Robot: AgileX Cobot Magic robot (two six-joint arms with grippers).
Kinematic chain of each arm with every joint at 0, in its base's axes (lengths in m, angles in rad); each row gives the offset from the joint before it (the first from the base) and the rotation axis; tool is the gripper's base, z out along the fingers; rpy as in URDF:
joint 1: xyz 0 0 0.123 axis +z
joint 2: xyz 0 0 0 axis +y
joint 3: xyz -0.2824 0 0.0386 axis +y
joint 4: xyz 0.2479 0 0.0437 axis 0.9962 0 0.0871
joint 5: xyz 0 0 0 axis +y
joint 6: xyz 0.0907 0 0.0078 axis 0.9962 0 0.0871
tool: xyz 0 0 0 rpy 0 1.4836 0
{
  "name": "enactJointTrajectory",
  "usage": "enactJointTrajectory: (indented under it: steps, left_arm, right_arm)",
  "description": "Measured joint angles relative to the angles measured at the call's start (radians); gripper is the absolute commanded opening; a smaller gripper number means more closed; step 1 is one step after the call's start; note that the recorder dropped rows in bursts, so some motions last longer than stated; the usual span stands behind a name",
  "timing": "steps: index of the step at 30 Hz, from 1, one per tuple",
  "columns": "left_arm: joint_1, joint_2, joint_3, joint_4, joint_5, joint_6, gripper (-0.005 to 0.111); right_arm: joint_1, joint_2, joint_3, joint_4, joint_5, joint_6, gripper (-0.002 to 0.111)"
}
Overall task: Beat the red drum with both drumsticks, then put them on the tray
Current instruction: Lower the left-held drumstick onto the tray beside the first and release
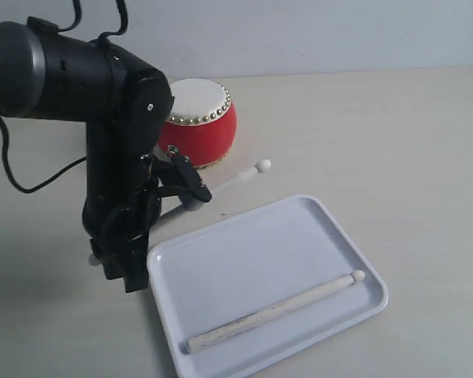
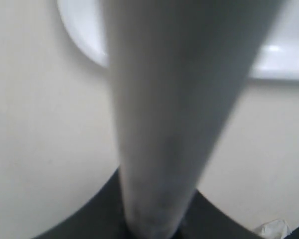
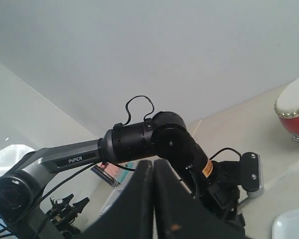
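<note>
Step in hand: the putting-away half of the task, by my reading. One stick is already down and one is yet to be placed.
First drumstick: lies flat inside the tray, slanting along its near long side with the bead end toward the right corner.
Second drumstick: held in the air or just over the table (I cannot tell which). Its bead tip sits between the drum and the tray's far rim.
Left gripper: closed around the second drumstick partway along the shaft. In the left wrist view the stick fills the middle as a pale blur, with the tray's edge beyond it.
Right gripper: fingers pressed together with nothing between them, raised and looking across at the left arm. It does not show in the exterior view.
Red drum: upright on the table behind the left gripper, well apart from the tray's near side and close to its far corner.
Next move, as I judge it: swing the held stick over the tray's open floor beside the first one. Then lower it until it rests flat inside the rim and open the fingers.
Watch for: the bead end catching the raised rim, or the stick rolling against its twin.
</note>
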Motion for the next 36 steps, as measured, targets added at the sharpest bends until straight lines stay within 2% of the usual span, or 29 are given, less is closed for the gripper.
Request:
enactJointTrajectory:
  steps: [6, 9, 14, 29, 36]
  left_arm:
    - [-0.032, 0.089, -0.138, -0.028, 0.0, -0.017, 0.0]
    - [-0.052, 0.128, -0.167, -0.046, 0.0, -0.024, 0.0]
    - [-0.081, 0.166, -0.194, -0.062, 0.0, -0.027, 0.0]
    - [-0.087, 0.191, -0.208, -0.162, 0.0, -0.031, 0.0]
    - [-0.097, 0.191, -0.208, -0.164, 0.0, -0.031, 0.0]
  right_arm:
    - [0.0, 0.0, 0.0, 0.0, 0.0, -0.008, 0.0]
    - [0.0, 0.0, 0.0, 0.0, 0.0, -0.008, 0.0]
    - [0.0, 0.0, 0.0, 0.0, 0.002, -0.012, 0.0]
    - [0.0, 0.0, 0.0, 0.0, 0.004, -0.049, 0.0]
    - [0.0, 0.0, 0.0, 0.0, 0.004, -0.053, 0.0]
